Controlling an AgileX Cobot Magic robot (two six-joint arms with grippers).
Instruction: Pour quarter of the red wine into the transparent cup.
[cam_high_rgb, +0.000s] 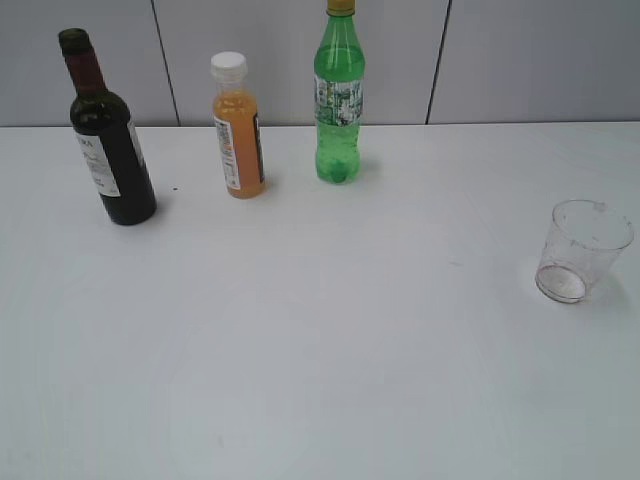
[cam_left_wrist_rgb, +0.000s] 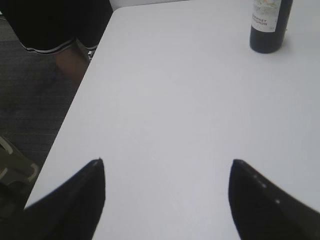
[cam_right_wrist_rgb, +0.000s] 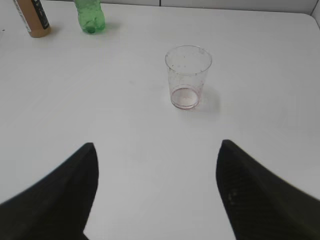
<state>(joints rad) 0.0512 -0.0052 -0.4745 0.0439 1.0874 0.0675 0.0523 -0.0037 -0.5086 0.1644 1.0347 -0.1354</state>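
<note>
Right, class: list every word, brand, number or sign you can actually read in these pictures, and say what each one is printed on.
"CABERNET SAUVIGNON", partly legible, blurred: white label of the wine bottle, left wrist view.
Wine bottle label in the exterior view: a few letters, too small to read.
Orange-juice bottle label: print too small and blurred to read.
Green soda bottle label: pattern only, unreadable.
Transparent cup: no text.

You have the wine bottle (cam_left_wrist_rgb: 267, 26) far ahead of your left fingers (cam_left_wrist_rgb: 75, 200), to their right. The transparent cup (cam_right_wrist_rgb: 187, 77) stands ahead between your right fingers (cam_right_wrist_rgb: 65, 195), the juice bottle (cam_right_wrist_rgb: 32, 19) and soda bottle (cam_right_wrist_rgb: 90, 17) beyond, leftward.
</note>
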